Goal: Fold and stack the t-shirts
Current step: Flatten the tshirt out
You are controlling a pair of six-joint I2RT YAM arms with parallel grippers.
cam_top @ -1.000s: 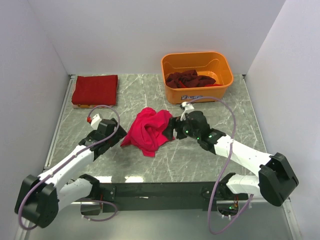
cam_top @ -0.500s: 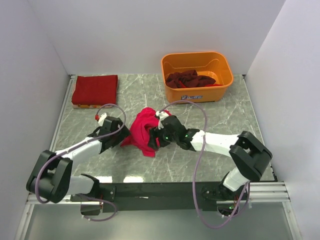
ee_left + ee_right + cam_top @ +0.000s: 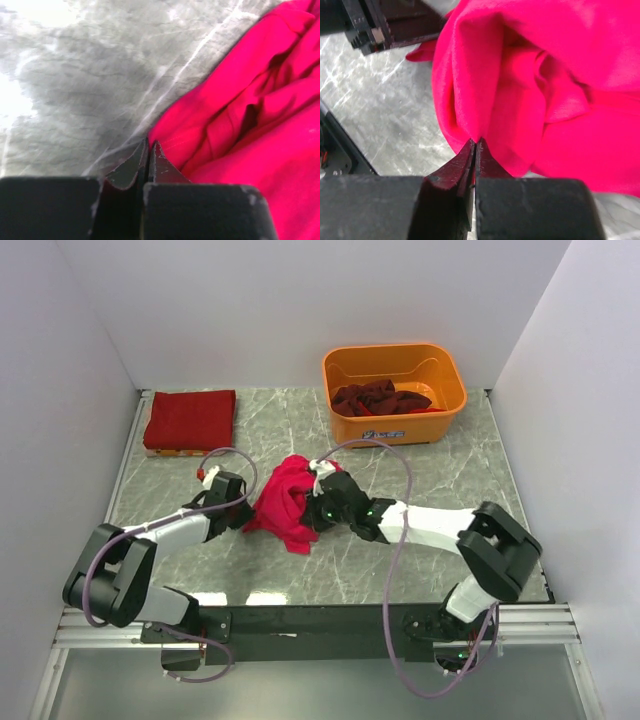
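A crumpled bright pink t-shirt [image 3: 288,498] lies mid-table. My left gripper [image 3: 245,513] is at its left edge, jaws pressed together with the shirt's hem [image 3: 170,135] pinched at the tips [image 3: 148,145]. My right gripper [image 3: 313,512] lies against the shirt's right side, shut, with a fold of pink cloth [image 3: 485,100] caught at its tips [image 3: 475,142]. A folded dark red t-shirt [image 3: 190,419] lies at the back left. More dark red t-shirts [image 3: 378,397] sit bunched in the orange basin [image 3: 332,368].
The basin stands at the back, right of centre, just beyond the right arm. White walls close in the table on three sides. The left gripper's black body [image 3: 390,22] shows at the top left of the right wrist view, close to the pink shirt.
Both grippers moved inward onto the pink shirt from either side and closed from wide open to shut. The shirt has bunched slightly narrower between them.
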